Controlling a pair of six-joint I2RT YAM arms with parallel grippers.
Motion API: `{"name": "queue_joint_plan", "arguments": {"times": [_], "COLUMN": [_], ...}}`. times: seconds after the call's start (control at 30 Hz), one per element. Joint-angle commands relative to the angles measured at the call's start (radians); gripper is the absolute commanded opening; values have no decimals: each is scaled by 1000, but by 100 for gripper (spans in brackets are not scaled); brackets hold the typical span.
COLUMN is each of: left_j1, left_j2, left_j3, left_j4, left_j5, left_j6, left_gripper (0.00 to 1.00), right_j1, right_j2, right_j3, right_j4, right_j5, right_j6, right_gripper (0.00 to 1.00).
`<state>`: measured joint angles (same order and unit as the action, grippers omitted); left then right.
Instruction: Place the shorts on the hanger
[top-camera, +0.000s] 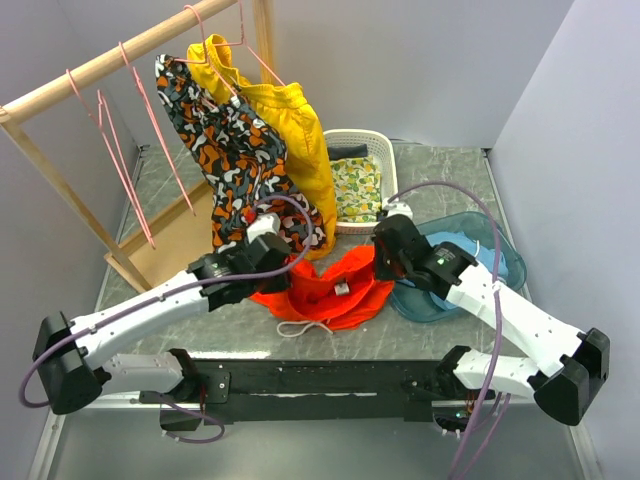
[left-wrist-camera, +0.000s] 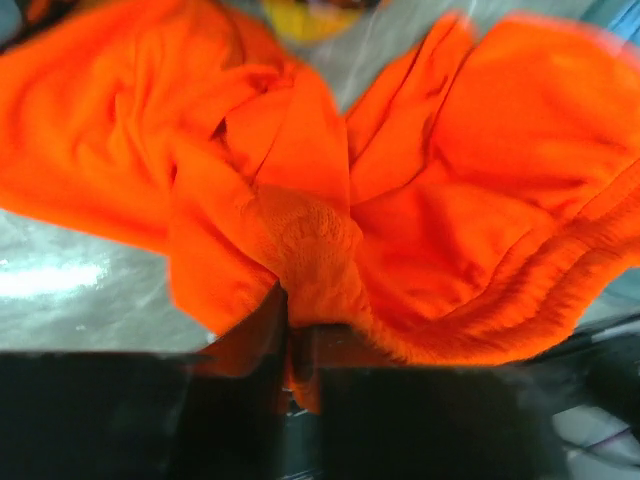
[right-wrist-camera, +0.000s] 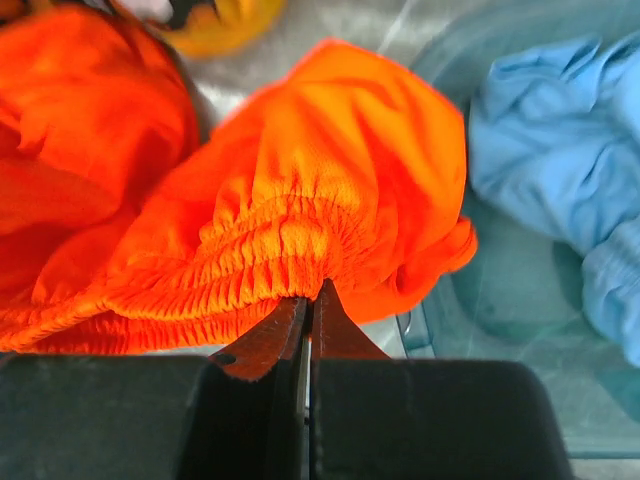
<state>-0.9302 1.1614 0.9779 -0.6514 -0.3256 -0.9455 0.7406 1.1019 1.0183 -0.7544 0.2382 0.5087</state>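
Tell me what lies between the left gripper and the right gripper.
Only the shorts lie there. The bunched fabric spans the gap from the left gripper to the right gripper, each shut on one side. The top external view shows it.

A robot lab: plain white partitions (top-camera: 400, 60) enclose a grey tabletop (top-camera: 450, 180) bearing a wooden rail (top-camera: 100, 68).

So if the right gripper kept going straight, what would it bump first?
The bright orange-red fabric shorts: the right gripper is shut on their gathered waistband, so that bunched cloth lies straight ahead.
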Motion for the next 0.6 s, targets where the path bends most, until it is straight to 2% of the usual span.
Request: {"name": "queue_joint_plan", "arguments": {"times": [0.0, 0.07, 0.1, 0.23, 0.27, 0.37, 0.43, 0.5, 0.57], "left_j1": [-38, -61, -65, -65, -64, -58, -30, 20, 34], "left_j2": [-37, -65, -74, -112, -109, -77, -46, -25, 12], "left_j3": [57, 131, 163, 367, 474, 690, 778, 895, 994], "left_j4": [99, 66, 21, -100, -141, -295, -391, -438, -515], "left_j5": [10, -6, -15, -82, -113, -291, -416, -457, -568], "left_j6": [68, 111, 125, 175, 178, 185, 174, 174, 159], "left_gripper": [37, 54, 57, 59, 60, 60, 60, 60, 58], "right_j1": [-4, -4, -4, -4, -4, -3, -4, -3, -4], "right_j2": [-30, -25, -17, -1, 6, 9, 7, 7, 7], "right_j3": [-3, -7, -6, -4, -3, -6, -17, -24, -27], "right_j4": [109, 110, 112, 127, 127, 136, 150, 155, 156], "right_j5": [-13, 0, 0, -14, -16, -25, -30, -39, -45], "right_j6": [24, 24, 25, 27, 27, 25, 24, 25, 24], "right_gripper": [0, 0, 0, 0, 0, 0, 0, 0, 0]}}
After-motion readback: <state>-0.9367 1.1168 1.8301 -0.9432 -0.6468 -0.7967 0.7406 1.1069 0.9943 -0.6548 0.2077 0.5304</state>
